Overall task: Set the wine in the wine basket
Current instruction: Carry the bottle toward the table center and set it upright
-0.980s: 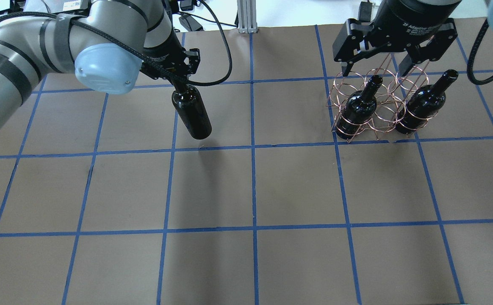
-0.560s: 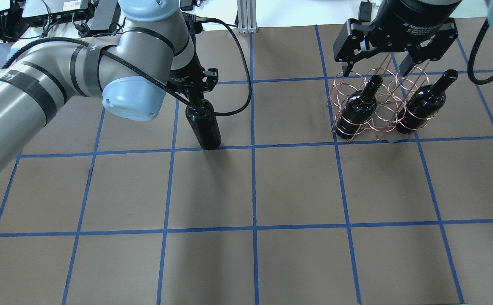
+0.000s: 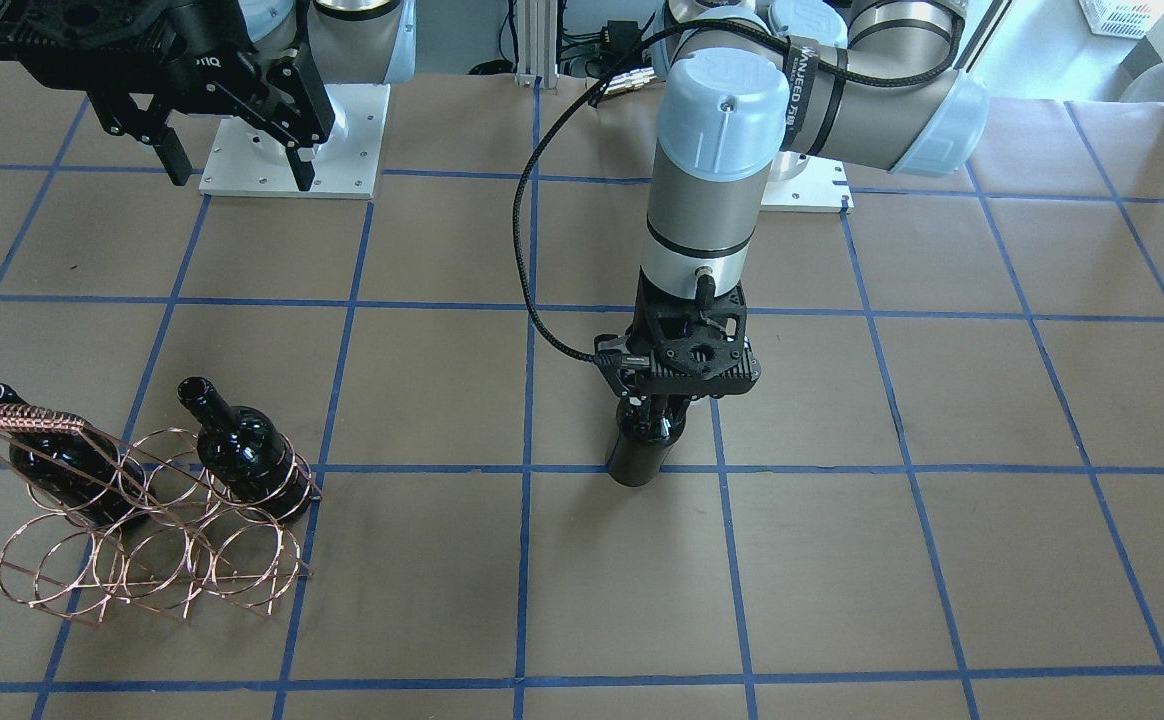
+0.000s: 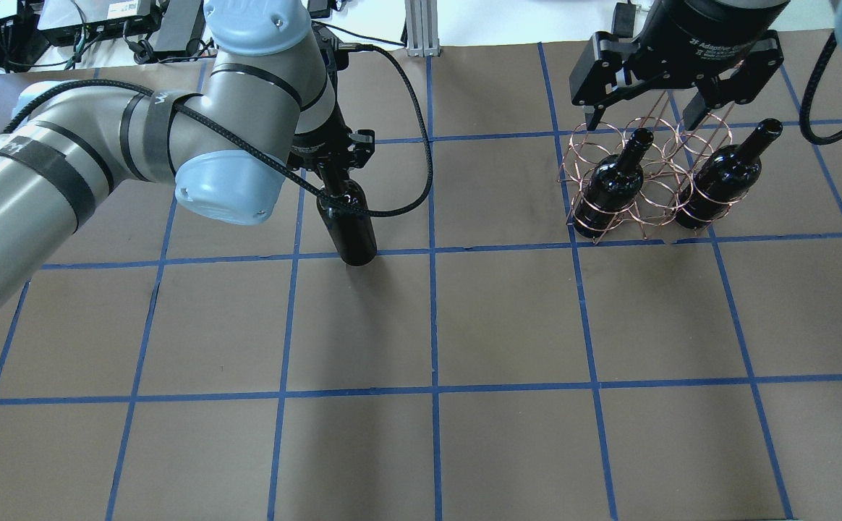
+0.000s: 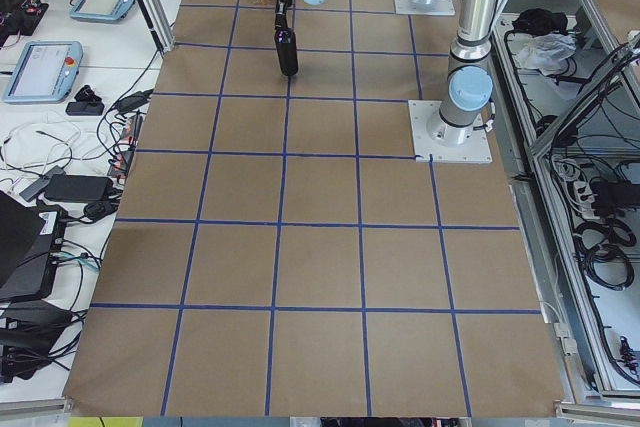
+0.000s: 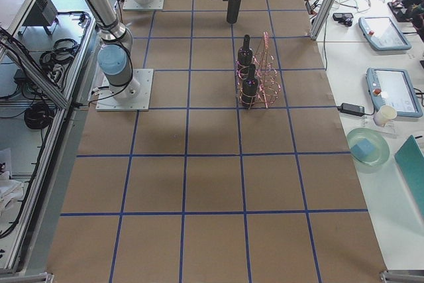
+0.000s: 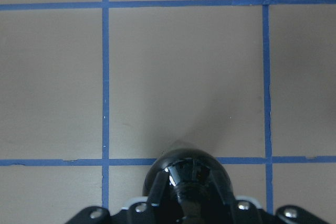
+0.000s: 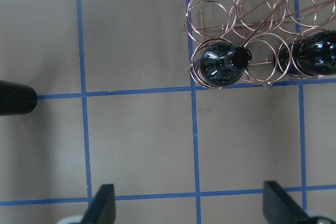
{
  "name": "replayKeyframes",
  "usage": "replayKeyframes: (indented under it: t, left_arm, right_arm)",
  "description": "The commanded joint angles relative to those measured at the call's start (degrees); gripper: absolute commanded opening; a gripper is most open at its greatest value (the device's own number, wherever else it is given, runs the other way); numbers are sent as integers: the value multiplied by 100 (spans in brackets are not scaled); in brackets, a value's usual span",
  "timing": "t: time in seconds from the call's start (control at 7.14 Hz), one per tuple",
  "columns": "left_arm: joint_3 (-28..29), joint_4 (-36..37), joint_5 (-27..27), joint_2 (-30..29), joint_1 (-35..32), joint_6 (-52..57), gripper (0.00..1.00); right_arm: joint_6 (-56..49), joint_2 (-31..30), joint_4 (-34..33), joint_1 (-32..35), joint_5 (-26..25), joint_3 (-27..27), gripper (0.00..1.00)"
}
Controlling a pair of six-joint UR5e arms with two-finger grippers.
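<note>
My left gripper (image 4: 336,168) is shut on the neck of a glossy black wine bottle (image 4: 351,226) and holds it nearly upright over a blue tape line left of the table's middle. It shows in the front view (image 3: 642,450) and the left wrist view (image 7: 186,174); I cannot tell whether its base touches the table. The copper wire wine basket (image 4: 656,189) stands at the far right and holds two alike bottles (image 4: 613,184) (image 4: 725,174) at its two ends, the ring between them empty. My right gripper (image 4: 641,116) hangs open and empty above the basket (image 8: 247,19).
The brown table (image 4: 508,318) is marked with a blue tape grid. The basket's braided handle (image 3: 22,417) rises on its far side, under my right gripper (image 3: 239,175). Cables and equipment lie beyond the table's back edge.
My left arm has carried the bottle to the right and a little nearer. The bottle has kept nearly the same tilt. The right gripper and the basket have not moved.
</note>
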Motion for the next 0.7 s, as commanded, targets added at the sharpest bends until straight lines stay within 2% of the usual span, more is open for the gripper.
replayKeyframes:
  t: [0.0,0.56]
  left_arm:
    - [-50,-8,-48,7,-9,2,0]
    - [-59,-78,-57,-20,-97,-15,0]
  right_arm:
    - [-2,4,0,0,-25,17,100]
    - [-11,-23,0,0,-42,79,100]
